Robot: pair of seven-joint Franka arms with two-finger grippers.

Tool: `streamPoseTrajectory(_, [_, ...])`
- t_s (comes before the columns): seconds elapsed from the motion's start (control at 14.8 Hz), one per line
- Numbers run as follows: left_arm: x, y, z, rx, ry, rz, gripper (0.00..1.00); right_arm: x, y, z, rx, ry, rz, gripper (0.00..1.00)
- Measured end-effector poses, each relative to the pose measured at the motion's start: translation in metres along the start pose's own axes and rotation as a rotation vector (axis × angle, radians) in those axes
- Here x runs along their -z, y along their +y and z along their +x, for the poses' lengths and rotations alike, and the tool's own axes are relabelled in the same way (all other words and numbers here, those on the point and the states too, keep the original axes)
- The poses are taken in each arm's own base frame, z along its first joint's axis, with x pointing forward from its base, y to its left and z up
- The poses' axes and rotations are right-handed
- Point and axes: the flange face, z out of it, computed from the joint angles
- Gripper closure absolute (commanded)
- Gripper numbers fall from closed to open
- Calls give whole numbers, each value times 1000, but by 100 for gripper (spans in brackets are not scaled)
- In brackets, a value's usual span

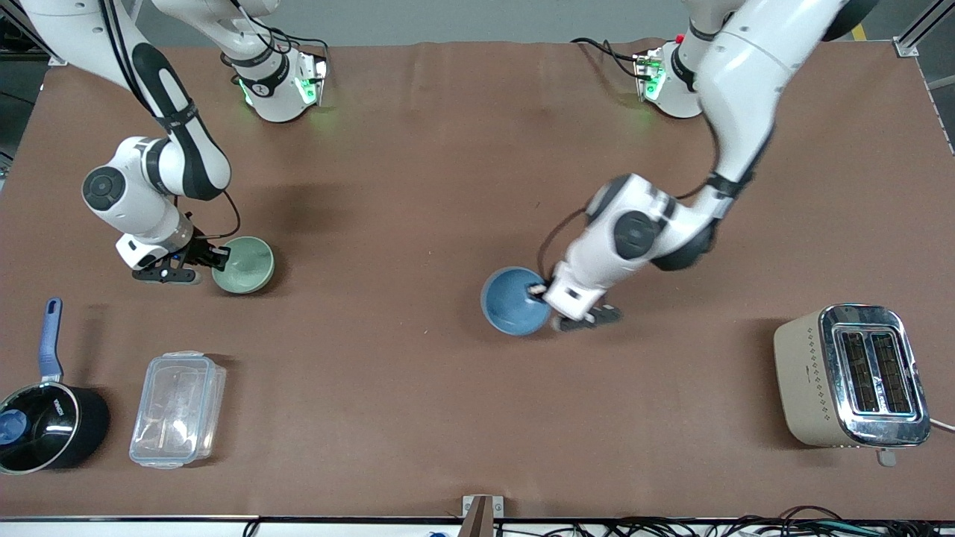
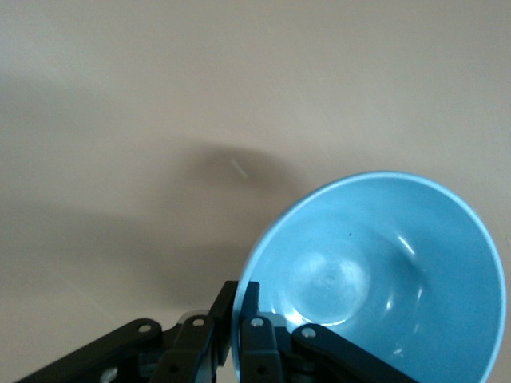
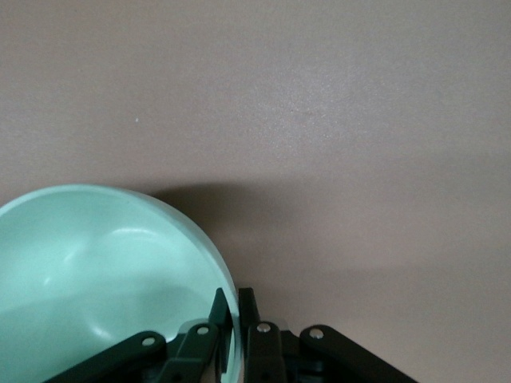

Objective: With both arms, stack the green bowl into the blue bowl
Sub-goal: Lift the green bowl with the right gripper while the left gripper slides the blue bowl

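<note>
From the front view, the brown bench [image 1: 418, 186] carries everything, and the toaster [image 1: 850, 375] at the left arm's end serves as the marker for places. The blue bowl [image 1: 513, 300] is tipped, its opening turned toward the camera, well apart from the toaster toward the right arm's end. The left claw [image 1: 539, 292] is clamped on the blue bowl's rim, on the side that faces the toaster. The green bowl [image 1: 243, 264] is much farther still from the toaster, toward the right arm's end of the bench. The right claw [image 1: 222, 258] is clamped on the green bowl's rim, on the side turned away from the toaster. The two bowls are well apart from each other. A black saucepan [image 1: 46, 425] with a blue handle and a clear plastic container [image 1: 177, 409] lie at the right arm's end, about as near the camera as the toaster.

In the left wrist view, the left claw [image 2: 236, 319] has its fingers pressed together on the rim of the blue bowl [image 2: 375, 271], one finger inside the wall and one outside. The bowl is tilted, its light blue inside facing the camera.

In the right wrist view, the right claw [image 3: 231, 323] pinches the rim of the green bowl [image 3: 104, 271] the same way, one finger inside and one outside.
</note>
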Motion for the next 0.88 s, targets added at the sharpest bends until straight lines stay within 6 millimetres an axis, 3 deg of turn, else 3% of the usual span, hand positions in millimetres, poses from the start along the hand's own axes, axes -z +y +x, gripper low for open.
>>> streamPoseTrajectory(0.14, [-27,34,-38,27,-18,15,98,24,0,14,-4,-45,8,100])
streamPoseTrajectory(0.27, [-50,47,-53,17,-14,44,92,71,0,37,-4,-112,20,100])
streamPoseTrajectory(0.41, [-69,48,-56,5,-5,74,73,124,-3,59,-15,-141,25,100])
streamPoseTrajectory(0.47, [-74,50,-57,1,0,75,50,146,-11,68,-28,-145,26,100])
streamPoseTrajectory(0.54, [-74,55,-55,-1,6,67,10,162,-26,73,-46,-147,25,100])
streamPoseTrajectory(0.61, [-68,59,-50,2,18,54,0,170,-47,76,-68,-151,24,100])
streamPoseTrajectory(0.75, [-40,67,-29,19,60,22,0,179,-109,74,-135,-155,17,100])
streamPoseTrajectory(0.88, [7,67,1,47,110,29,0,190,-185,64,-200,-141,15,100])
